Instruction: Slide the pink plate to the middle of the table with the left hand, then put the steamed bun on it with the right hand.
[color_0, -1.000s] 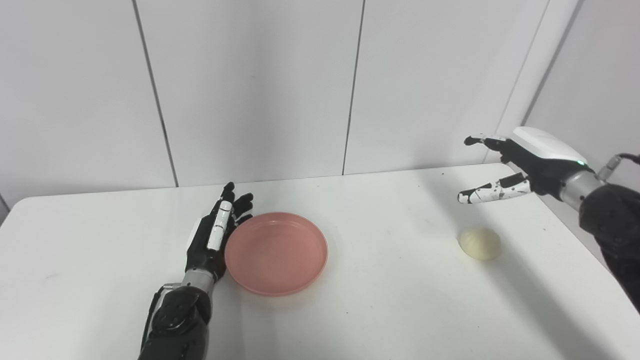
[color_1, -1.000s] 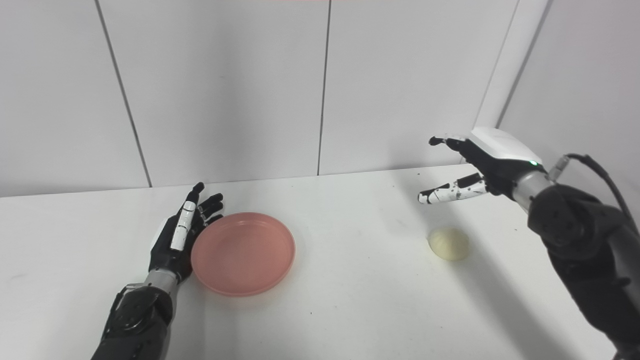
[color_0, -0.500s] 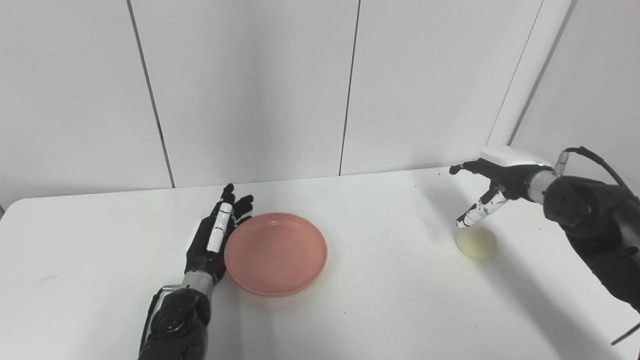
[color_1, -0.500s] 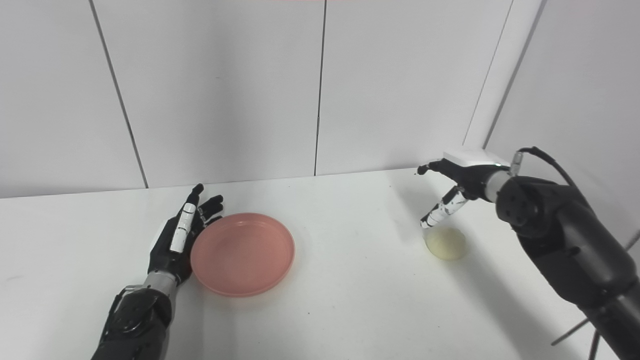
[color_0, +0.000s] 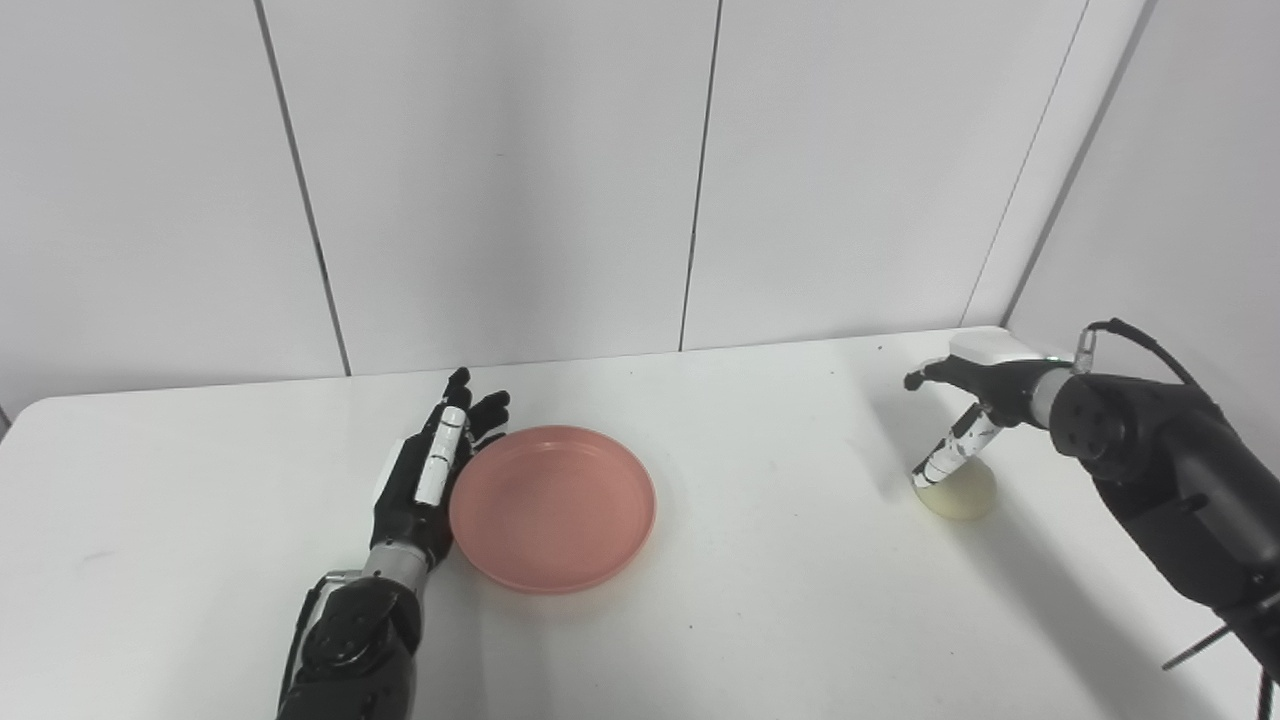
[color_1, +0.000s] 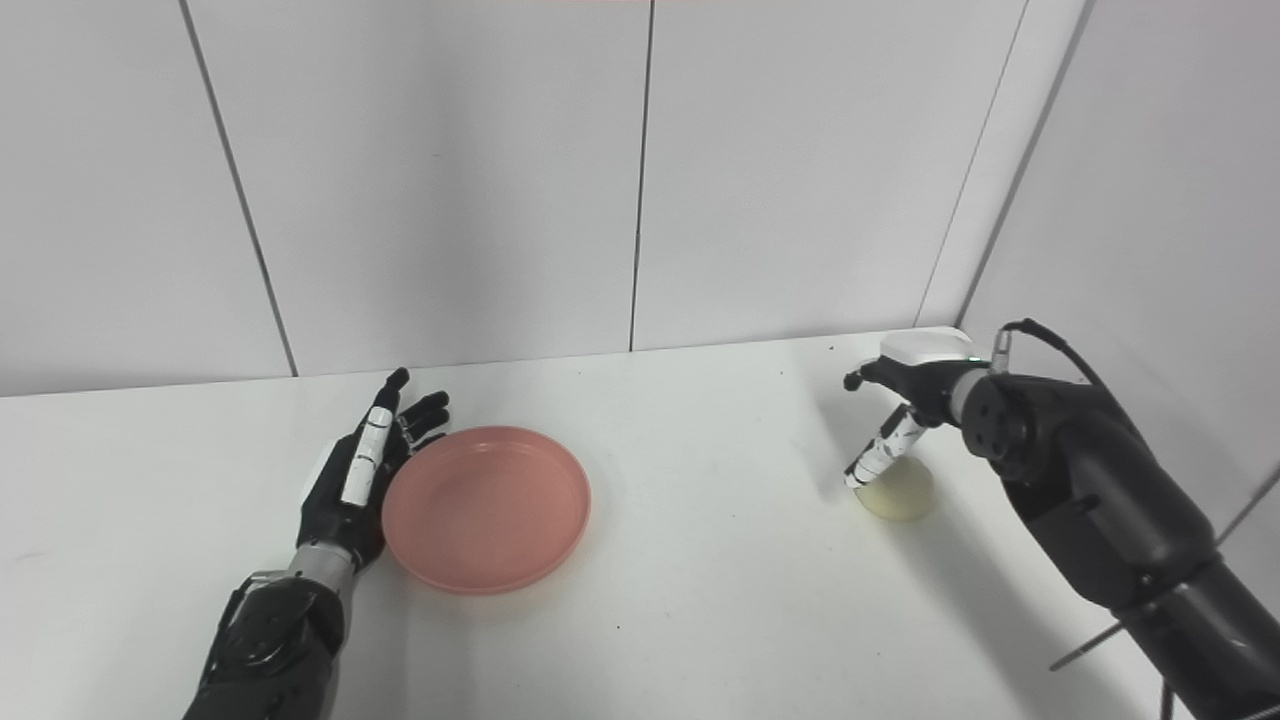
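Observation:
The pink plate (color_0: 552, 505) lies empty near the middle of the white table (color_0: 760, 590). My left hand (color_0: 430, 475) rests open on its edge on the table, its palm facing the plate's left rim. The pale steamed bun (color_0: 962, 492) sits on the table at the right. My right hand (color_0: 965, 405) is low over the bun with fingers spread; its thumb (color_0: 945, 460) touches the bun's left side and the other fingers reach over its far side. The hand is not closed on the bun.
White wall panels (color_0: 500, 180) stand right behind the table. A side wall (color_0: 1180, 200) closes in at the right, close to my right arm (color_0: 1160, 470). The table's right edge runs just beyond the bun.
My right hand has come down from above the table onto the bun and its thumb now touches it. The left hand and the plate have not moved. The camera shifted slightly.

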